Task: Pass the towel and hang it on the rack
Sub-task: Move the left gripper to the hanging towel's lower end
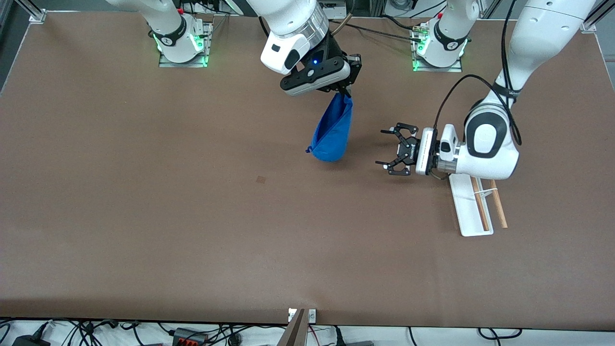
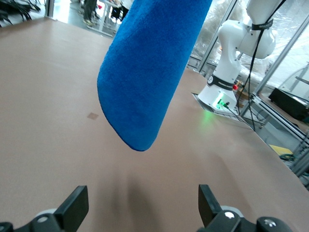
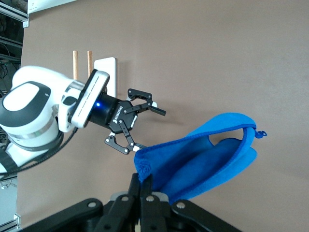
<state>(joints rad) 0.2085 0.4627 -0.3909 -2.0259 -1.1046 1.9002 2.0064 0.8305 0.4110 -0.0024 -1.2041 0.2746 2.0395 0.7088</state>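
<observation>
Beneath the left arm's wrist, rack (image 1: 470, 218) half hidden, fingers (image 1: 386, 130) spread empty; right fingers (image 1: 347, 92) pinch towel (image 1: 332, 130)

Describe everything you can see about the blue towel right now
The towel is a bright blue, soft, fuzzy microfibre cloth with a stitched edge and a tiny loop at one lower corner. It hangs folded in a pouch-like drape, pinched at its top corner by the shut right end effector, clear of the brown table with its shadow below. Nothing else touches it. The open left end effector points at it from the rack's end, a gap apart.
</observation>
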